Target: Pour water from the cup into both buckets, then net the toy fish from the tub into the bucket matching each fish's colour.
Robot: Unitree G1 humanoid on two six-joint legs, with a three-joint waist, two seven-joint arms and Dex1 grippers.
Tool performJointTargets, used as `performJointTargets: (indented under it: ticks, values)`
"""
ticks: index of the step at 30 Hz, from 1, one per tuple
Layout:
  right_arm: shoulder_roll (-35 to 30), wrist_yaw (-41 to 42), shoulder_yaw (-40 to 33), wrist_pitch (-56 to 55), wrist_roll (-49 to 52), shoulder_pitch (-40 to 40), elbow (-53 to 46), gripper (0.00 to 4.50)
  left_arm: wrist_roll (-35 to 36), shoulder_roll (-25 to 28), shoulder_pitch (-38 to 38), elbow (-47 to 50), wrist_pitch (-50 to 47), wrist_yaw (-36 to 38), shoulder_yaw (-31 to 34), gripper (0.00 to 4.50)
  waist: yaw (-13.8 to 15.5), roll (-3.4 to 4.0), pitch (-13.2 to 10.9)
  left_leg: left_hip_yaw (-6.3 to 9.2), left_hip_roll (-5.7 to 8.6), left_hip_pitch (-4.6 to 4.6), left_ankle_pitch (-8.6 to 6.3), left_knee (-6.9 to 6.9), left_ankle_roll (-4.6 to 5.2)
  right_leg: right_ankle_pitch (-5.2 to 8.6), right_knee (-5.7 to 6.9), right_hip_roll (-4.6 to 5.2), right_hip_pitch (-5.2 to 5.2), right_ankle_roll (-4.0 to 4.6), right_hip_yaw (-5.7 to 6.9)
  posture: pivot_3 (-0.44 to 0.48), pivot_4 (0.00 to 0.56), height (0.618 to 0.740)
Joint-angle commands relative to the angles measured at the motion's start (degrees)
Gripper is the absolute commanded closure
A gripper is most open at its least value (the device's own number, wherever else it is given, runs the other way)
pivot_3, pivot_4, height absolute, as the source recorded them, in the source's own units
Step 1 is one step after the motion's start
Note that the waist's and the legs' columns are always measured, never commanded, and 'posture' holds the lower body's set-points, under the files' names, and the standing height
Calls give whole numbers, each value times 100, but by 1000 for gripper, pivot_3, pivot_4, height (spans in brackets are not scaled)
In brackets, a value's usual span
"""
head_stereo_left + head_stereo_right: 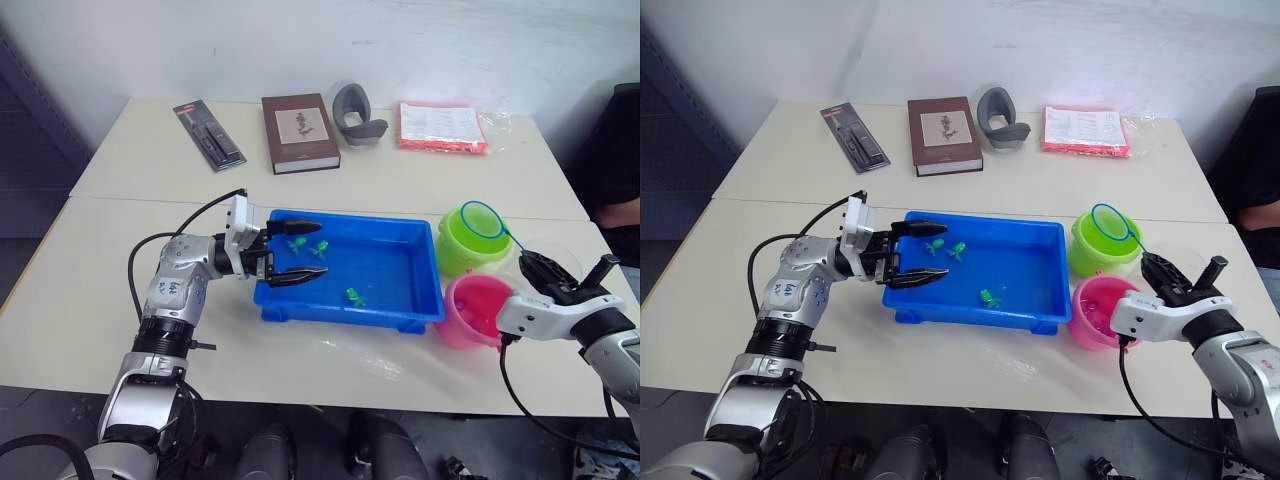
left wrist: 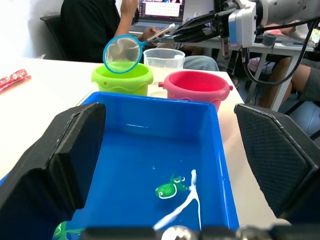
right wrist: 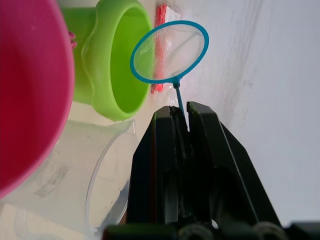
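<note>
Green fish [image 1: 354,296] in blue tub [image 1: 400,305]

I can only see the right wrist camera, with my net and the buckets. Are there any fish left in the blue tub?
Observer: Yes, three tiny green plastic toy fish lie in the shallow bright blue plastic tub.
Operator: Any pink ones?
Observer: I see none in the tub.
Operator: Where's my other hand?
Observer: The left gripper is open at the tub's left end, beside two of the fish.
</note>
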State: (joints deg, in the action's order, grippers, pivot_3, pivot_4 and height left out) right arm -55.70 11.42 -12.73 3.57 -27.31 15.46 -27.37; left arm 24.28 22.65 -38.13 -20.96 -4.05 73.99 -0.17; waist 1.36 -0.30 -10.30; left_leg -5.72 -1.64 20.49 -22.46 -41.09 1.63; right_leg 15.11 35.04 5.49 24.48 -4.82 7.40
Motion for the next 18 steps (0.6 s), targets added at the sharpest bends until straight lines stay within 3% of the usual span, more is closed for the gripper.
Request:
performJointTargets:
  ticks: [1, 5, 8, 11, 18]
  values:
    - [614, 1054, -352, 310, 2392, -496, -815, 4500, 86, 227, 47, 91, 26, 130, 175, 63, -7, 3, -1, 1, -1, -1, 0, 0, -1, 0, 2, -1, -1, 0, 2, 0, 150, 740]
    - [488, 2283, -273, 1508, 4224, -912, -1518, 4500, 134, 717, 214, -1, -64, 532, 255, 63, -48, 7, -4, -2, -4, -11, -1, 1, -4, 2, 10, -8, 0, 5, -4, 0, 150, 740]
    - [106, 2649, 59, 2510, 4651, -1290, -1744, 4500, 92, 1014, 322, -89, -43, 770, 279, 63, -36, 7, -4, 0, -2, -13, -2, -2, -2, 5, 17, 1, -1, 10, -3, 0, 150, 740]
    - [-306, 2800, 620, 3091, 4434, -1737, -1749, 4500, 60, 1285, 426, -104, -44, 978, 293, 63, -1, 7, -4, 2, 2, -12, -5, -10, 5, 6, 22, 9, -1, 13, -2, 0, 150, 740]
    - [-1056, 3372, 1459, 2788, 3575, -2333, -1053, 4500, 51, 1713, 662, 23, -101, 1264, 273, 63, 1, 5, -3, 3, 9, -6, -10, -9, 11, 8, 24, 24, 5, 17, 4, 0, 150, 740]
